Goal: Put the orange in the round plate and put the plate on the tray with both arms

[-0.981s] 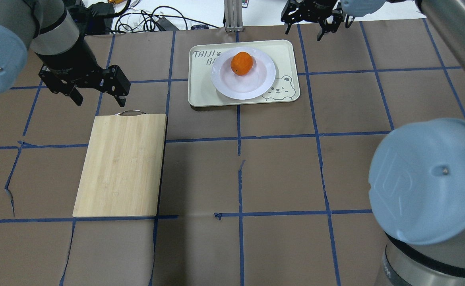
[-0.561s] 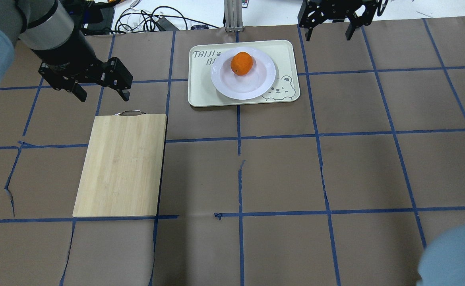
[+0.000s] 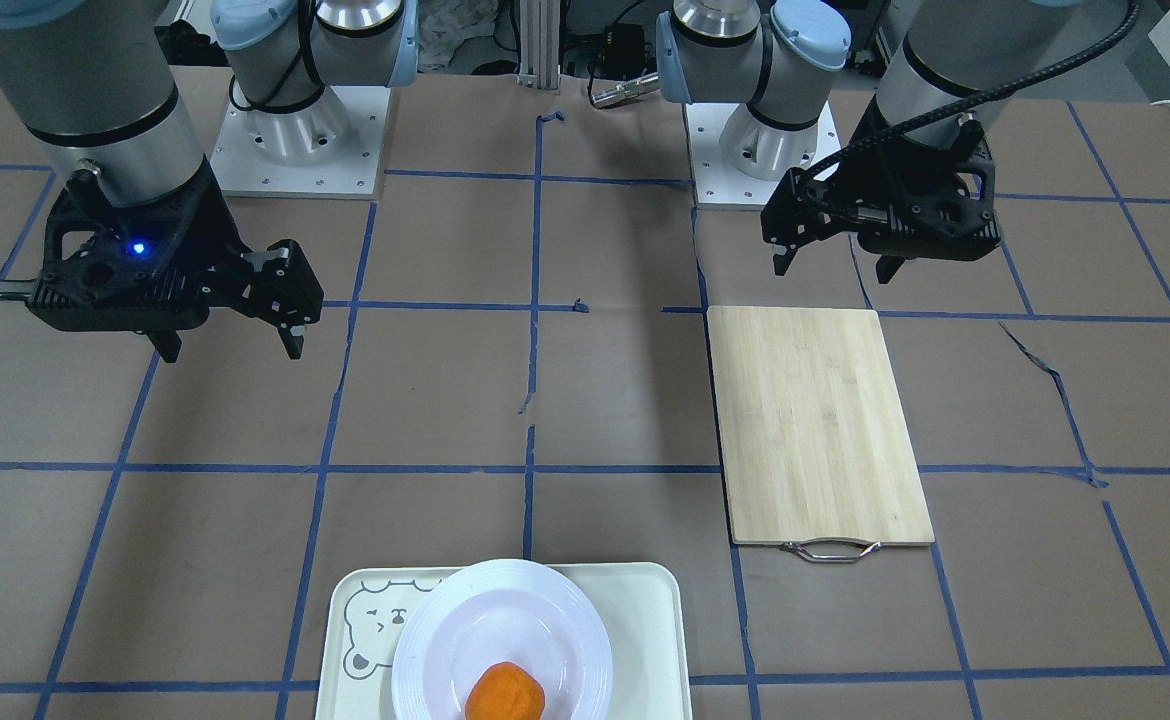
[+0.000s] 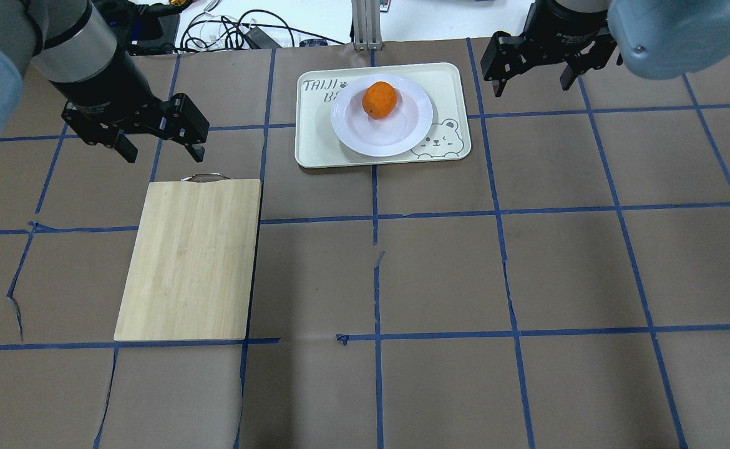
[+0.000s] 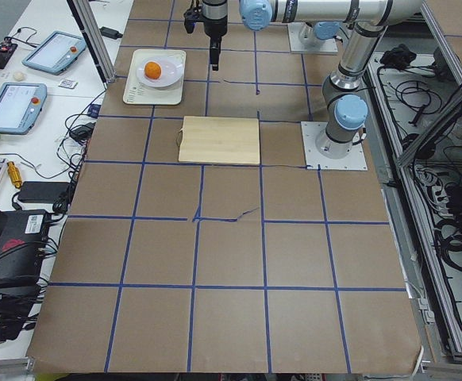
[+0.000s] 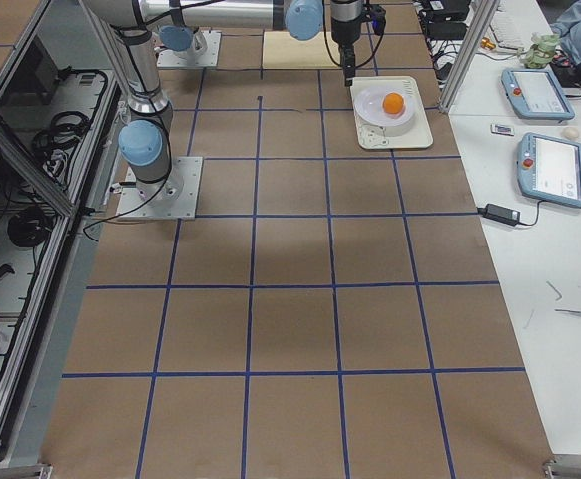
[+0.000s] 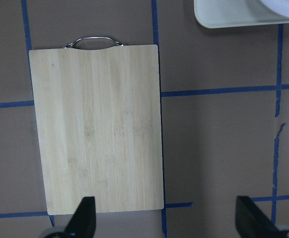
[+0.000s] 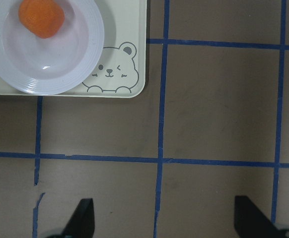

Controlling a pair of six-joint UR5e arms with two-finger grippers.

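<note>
The orange (image 4: pixel 380 99) lies in the round white plate (image 4: pixel 396 134), toward its far side. The plate rests on the pale tray (image 4: pixel 315 140) with the bear face, at the far middle of the table. My left gripper (image 4: pixel 164 153) hangs open and empty over the mat, left of the tray, just beyond the cutting board's handle. My right gripper (image 4: pixel 532 87) hangs open and empty to the right of the tray. The right wrist view shows the orange (image 8: pixel 41 17), plate (image 8: pixel 50 64) and tray (image 8: pixel 129 84) at its upper left, apart from the fingers (image 8: pixel 83 215).
A bamboo cutting board (image 4: pixel 190 259) with a metal handle lies at the left of the table, under the left wrist camera (image 7: pixel 97 129). Cables (image 4: pixel 240 31) sit behind the table's far edge. Blue tape lines cross the brown mat.
The right gripper has moved rightward and a little nearer, away from the tray's far corner, and its elbow has left the lower right. The left gripper shifted slightly. Orange, plate and tray stayed put.
</note>
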